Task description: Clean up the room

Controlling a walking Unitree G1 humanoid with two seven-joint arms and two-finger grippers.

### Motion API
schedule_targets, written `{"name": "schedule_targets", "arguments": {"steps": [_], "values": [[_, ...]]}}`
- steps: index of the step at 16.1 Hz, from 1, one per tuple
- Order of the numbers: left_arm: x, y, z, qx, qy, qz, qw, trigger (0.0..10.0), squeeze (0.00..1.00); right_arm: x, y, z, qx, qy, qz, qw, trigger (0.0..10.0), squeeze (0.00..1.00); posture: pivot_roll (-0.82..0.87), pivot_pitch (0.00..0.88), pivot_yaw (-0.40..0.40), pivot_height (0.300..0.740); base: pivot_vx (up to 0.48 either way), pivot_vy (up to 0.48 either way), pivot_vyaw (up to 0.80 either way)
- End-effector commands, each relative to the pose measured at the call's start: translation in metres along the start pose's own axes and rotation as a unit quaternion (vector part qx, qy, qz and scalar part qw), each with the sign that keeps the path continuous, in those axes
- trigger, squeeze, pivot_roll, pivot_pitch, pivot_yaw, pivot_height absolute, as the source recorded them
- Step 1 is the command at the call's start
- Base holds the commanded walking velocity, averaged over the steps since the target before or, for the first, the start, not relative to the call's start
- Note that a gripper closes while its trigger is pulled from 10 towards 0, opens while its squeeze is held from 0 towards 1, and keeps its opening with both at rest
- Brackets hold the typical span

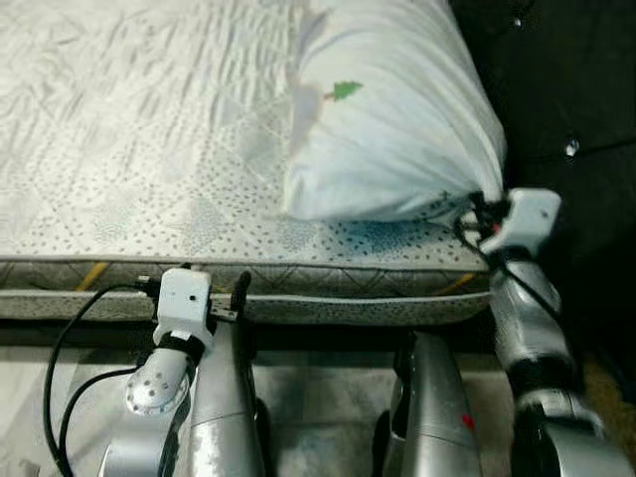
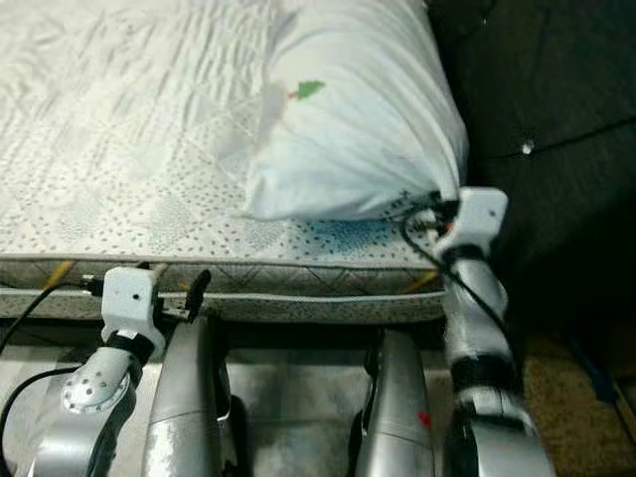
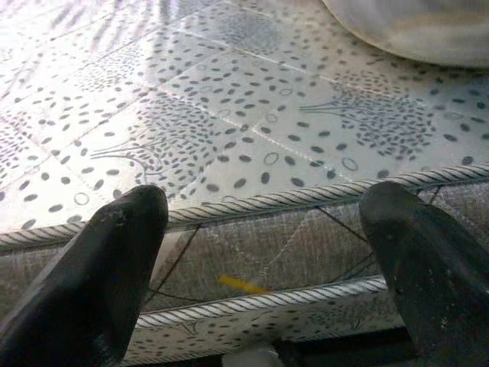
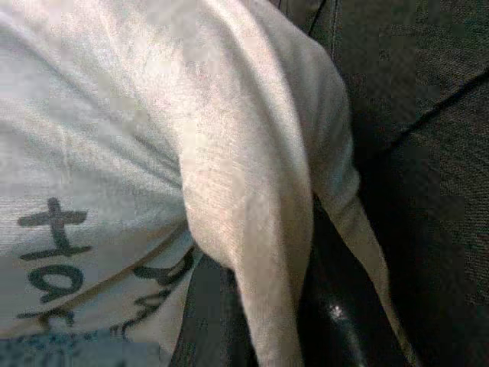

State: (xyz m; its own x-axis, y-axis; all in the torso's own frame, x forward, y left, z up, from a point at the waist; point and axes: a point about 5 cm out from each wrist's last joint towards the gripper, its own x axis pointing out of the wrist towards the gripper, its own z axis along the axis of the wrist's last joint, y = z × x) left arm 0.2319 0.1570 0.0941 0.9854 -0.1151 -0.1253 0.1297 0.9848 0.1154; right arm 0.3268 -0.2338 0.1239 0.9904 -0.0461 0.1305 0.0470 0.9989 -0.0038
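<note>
A white pillow (image 1: 388, 119) with a small green print lies on the right part of the quilted mattress (image 1: 149, 129), against the dark headboard. My right gripper (image 1: 475, 214) is at the pillow's near right corner and is shut on its cloth. In the right wrist view a fold of the pillow (image 4: 252, 229) runs between the black fingers (image 4: 332, 317). My left gripper (image 3: 263, 206) is open, low in front of the mattress's front edge (image 3: 252, 200). Nothing lies between its fingers (image 3: 114, 252).
The dark tufted headboard (image 1: 566, 99) rises right of the bed. The mattress's left half is bare fabric. Below its front edge are a pale floor (image 1: 328, 397) and my silver legs (image 1: 437, 417). A black cable (image 1: 60, 368) loops beside my left arm.
</note>
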Motion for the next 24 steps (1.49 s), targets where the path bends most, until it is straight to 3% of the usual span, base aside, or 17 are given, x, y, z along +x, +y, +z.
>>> {"name": "schedule_targets", "arguments": {"steps": [1,4,6,8,10,11,12,14,16,17,18,21,24], "values": [[0.0,0.001,-0.005,-0.002,0.007,-0.003,1.0,10.0,0.0,-0.013,-0.02,0.004,0.007,-0.006,-0.05,0.999,0.0,0.0,0.07,0.072,0.002,0.506,0.0,0.0,0.0],[0.007,-0.003,-0.007,-0.003,0.002,-0.015,1.0,10.0,0.0,-0.081,0.004,-0.008,-0.003,0.035,-0.005,0.999,0.0,0.0,0.03,0.057,0.016,0.506,0.0,0.0,0.0],[0.011,-0.005,-0.006,-0.002,-0.003,-0.021,1.0,10.0,0.0,-0.114,0.02,-0.016,-0.003,0.071,0.03,0.997,0.0,0.0,0.02,0.052,0.018,0.506,0.0,0.0,0.0],[0.013,-0.005,-0.006,-0.003,-0.006,-0.023,1.0,10.0,0.0,-0.137,0.03,-0.018,0.001,0.105,0.044,0.994,0.0,0.0,0.01,0.048,0.021,0.506,0.0,0.0,0.0],[0.015,-0.006,-0.007,-0.003,-0.006,-0.026,1.0,10.0,0.0,-0.144,0.033,-0.021,0.002,0.123,0.05,0.991,0.0,0.0,0.01,0.044,0.02,0.506,0.0,0.0,0.0],[0.016,-0.007,-0.007,-0.003,-0.007,-0.026,1.0,10.0,0.0,-0.141,0.035,-0.021,0.001,0.126,0.058,0.99,0.0,0.0,0.01,0.042,0.018,0.506,0.0,0.0,0.0],[0.017,-0.008,-0.007,-0.005,-0.01,-0.026,1.0,10.0,0.0,-0.122,0.042,-0.021,0.007,0.124,0.087,0.988,0.0,0.0,0.01,0.04,0.016,0.506,0.0,0.0,0.0],[0.018,-0.009,-0.006,-0.006,-0.012,-0.025,1.0,10.0,0.0,-0.103,0.048,-0.02,-0.004,0.125,0.119,0.985,0.0,0.0,0.02,0.041,0.014,0.506,0.0,0.0,0.0],[0.018,-0.009,-0.006,-0.008,-0.015,-0.02,1.0,10.0,0.0,-0.056,0.053,-0.009,-0.059,0.091,0.169,0.98,0.0,0.0,0.03,0.043,0.01,0.506,0.0,0.0,0.0],[0.018,-0.008,-0.006,-0.008,-0.015,-0.019,1.0,10.0,0.0,-0.05,0.054,-0.007,-0.06,0.087,0.174,0.979,0.0,0.0,0.03,0.043,0.01,0.506,0.0,0.0,0.0],[0.018,-0.008,-0.006,-0.008,-0.015,-0.017,1.0,10.0,0.0,-0.025,0.056,0.0,-0.075,0.079,0.193,0.975,0.0,0.0,0.03,0.045,0.005,0.506,0.0,0.0,0.0],[0.017,-0.007,-0.005,-0.01,-0.018,-0.008,1.0,10.0,0.0,0.024,0.045,0.029,-0.132,0.051,0.191,0.971,0.0,0.0,0.04,0.046,-0.009,0.506,0.0,0.0,0.0],[0.017,-0.008,-0.005,-0.012,-0.02,-0.005,1.0,10.0,0.0,0.049,0.036,0.043,-0.158,0.05,0.188,0.968,0.0,0.0,0.04,0.048,-0.017,0.506,0.0,0.0,0.0]]}}
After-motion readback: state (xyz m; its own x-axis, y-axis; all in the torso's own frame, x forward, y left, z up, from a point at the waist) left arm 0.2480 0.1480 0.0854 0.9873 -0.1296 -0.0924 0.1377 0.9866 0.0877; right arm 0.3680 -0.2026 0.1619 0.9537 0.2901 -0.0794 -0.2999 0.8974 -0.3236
